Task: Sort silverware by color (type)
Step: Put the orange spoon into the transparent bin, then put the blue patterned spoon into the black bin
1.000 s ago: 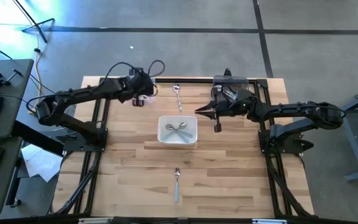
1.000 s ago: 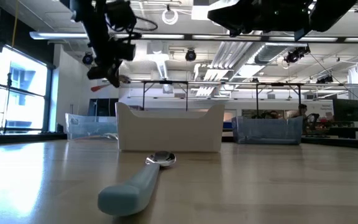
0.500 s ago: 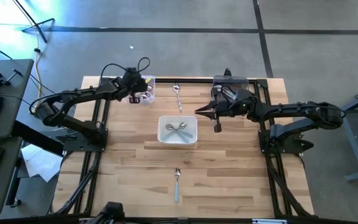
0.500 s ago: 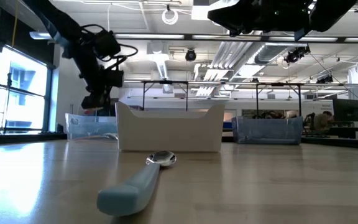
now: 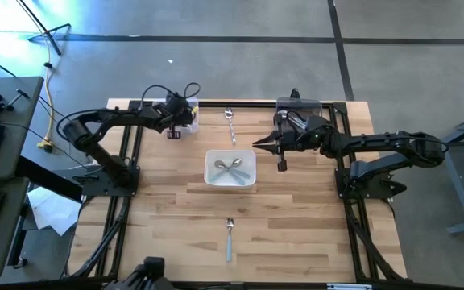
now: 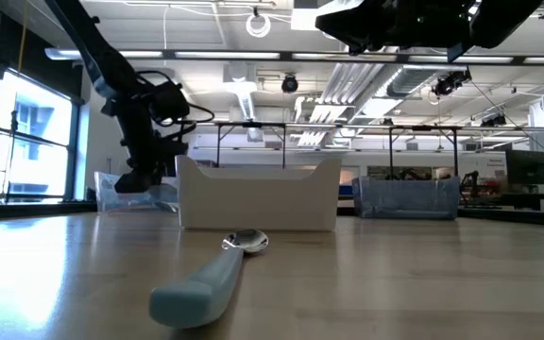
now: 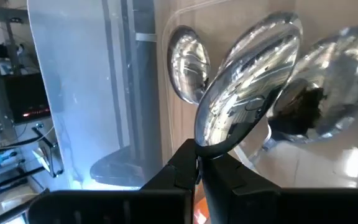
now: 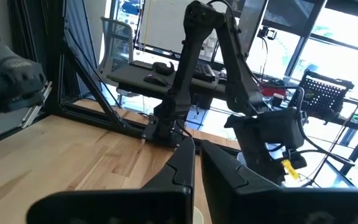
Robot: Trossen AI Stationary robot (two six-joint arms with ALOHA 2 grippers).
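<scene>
Left pincer down inside a clear bin at the far left corner of the table, fingers nearly shut right beside the shiny bowl of a spoon, nothing held yet. Two more metal spoon bowls lying on the clear floor of that bin, just beside that spoon. From table height, same pincer low against the clear bin, left of the white bin. Right pincer hovering above the table just right of the white bin, fingers pressed together, nothing between them. White bin near the table's middle, holding two blue-handled spoons crossed over each other. One silver spoon lying loose on the wood between the clear bin and the right arm, behind the white bin. Another clear bin at the far edge under the right arm, contents not legible. Light blue-handled spoon alone on the near part of the table, well apart from the bins, bowl toward the white bin; in the low view, that spoon large in the foreground, handle nearest the camera.
</scene>
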